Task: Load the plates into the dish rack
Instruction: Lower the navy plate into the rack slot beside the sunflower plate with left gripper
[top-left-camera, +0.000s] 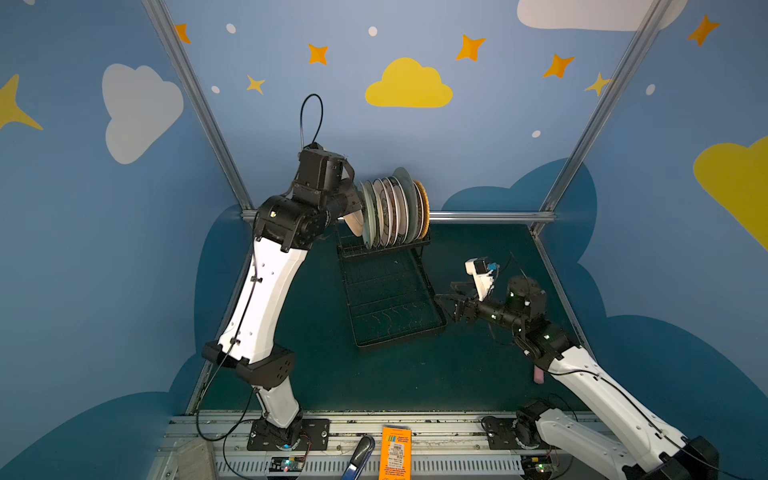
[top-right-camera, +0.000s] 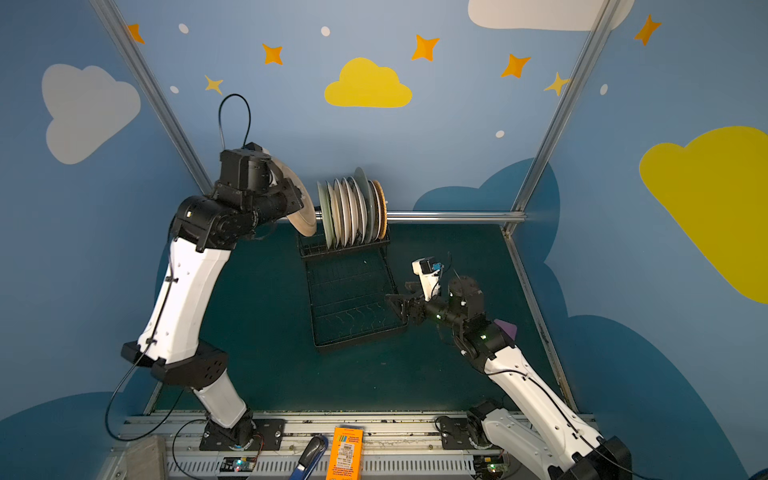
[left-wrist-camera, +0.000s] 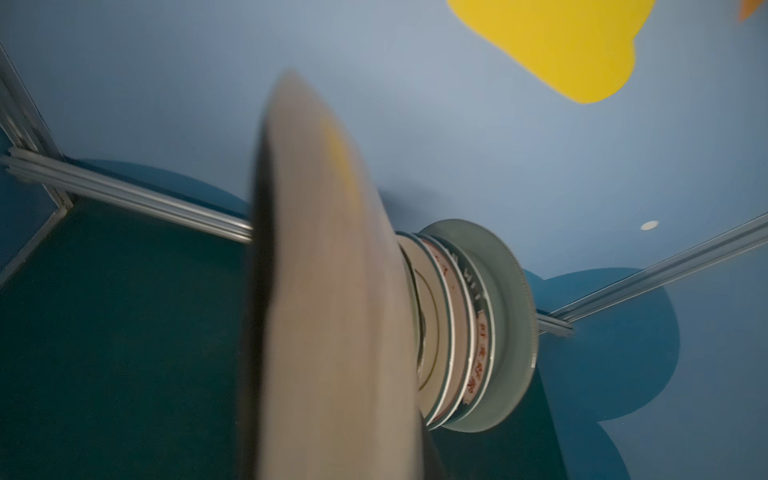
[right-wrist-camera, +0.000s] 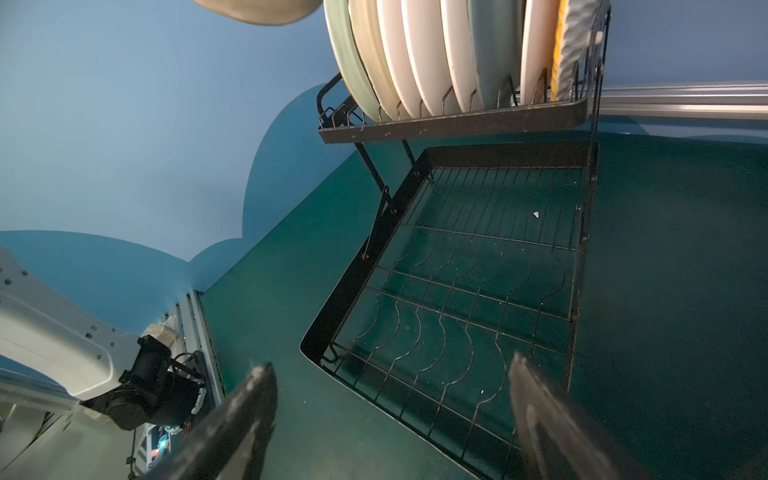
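One black wire dish rack (top-left-camera: 390, 309) sits mid-table, with eight plates (top-left-camera: 395, 208) upright in its raised 12 o'clock basket: pale green, cream, white, orange woven. A ninth, cream plate (top-right-camera: 306, 222) hangs at their 9 o'clock, pinched by the left gripper (top-right-camera: 299, 199). The right gripper (top-left-camera: 445, 300) hovers at the rack's 3 o'clock, spread wide and empty.

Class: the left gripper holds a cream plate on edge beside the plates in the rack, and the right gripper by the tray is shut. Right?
The right gripper is open, its jaws wide apart in the right wrist view. The left gripper does hold the cream plate beside the plates in the dish rack.
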